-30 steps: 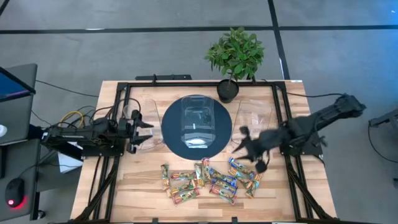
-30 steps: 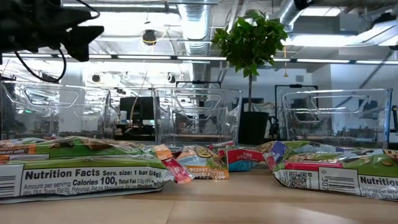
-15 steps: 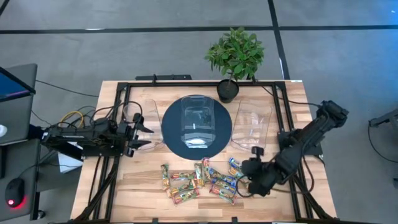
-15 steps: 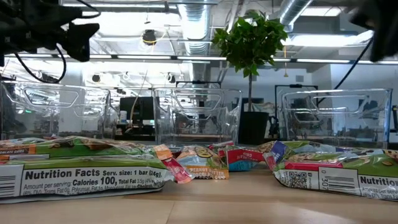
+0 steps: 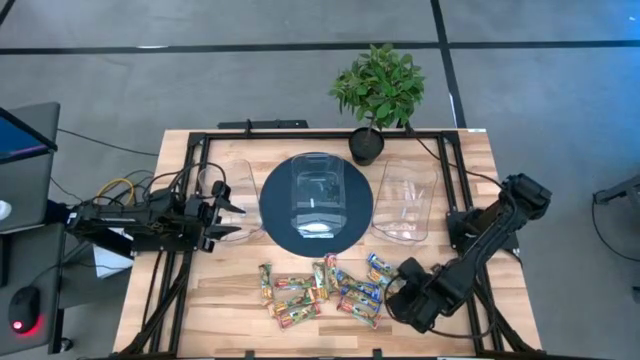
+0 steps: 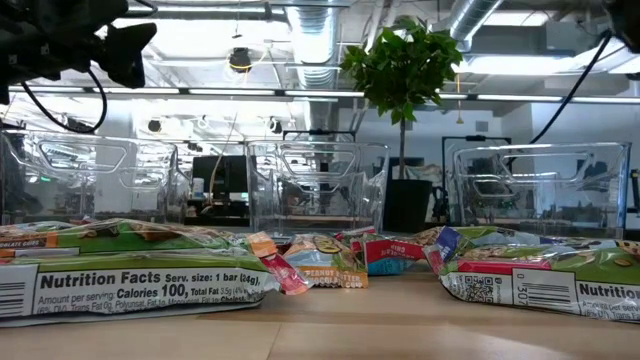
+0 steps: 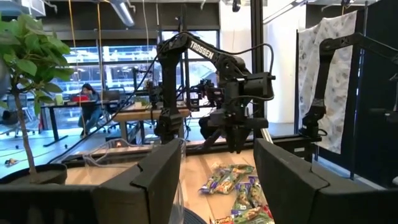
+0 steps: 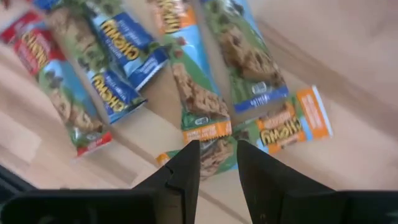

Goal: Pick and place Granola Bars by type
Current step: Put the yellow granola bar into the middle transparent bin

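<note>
Several granola bars [image 5: 330,290] in blue, red, green and orange wrappers lie flat in a loose pile near the table's front edge; the low view shows them close up [image 6: 150,262]. My right gripper [image 5: 403,297] points down over the pile's right end, above an orange-ended bar [image 8: 283,127] and a brown-and-orange one [image 8: 198,99]. Its fingers [image 8: 217,167] stand a little apart with nothing between them, and it touches no bar. My left gripper [image 5: 232,215] waits at the table's left, held level and open [image 7: 217,158].
Three clear tubs stand across the table's middle: a left one [image 5: 235,200], a middle one [image 5: 315,195] on a dark round mat, and a right one [image 5: 405,200]. A potted plant [image 5: 378,90] sits at the far edge. Black frame rails [image 5: 455,190] run along the sides.
My right gripper has swung from beside the right tub toward the table's near edge and down, tipping from about level to pointing down. It now points down over the right end of the pile. The bars have not moved.
</note>
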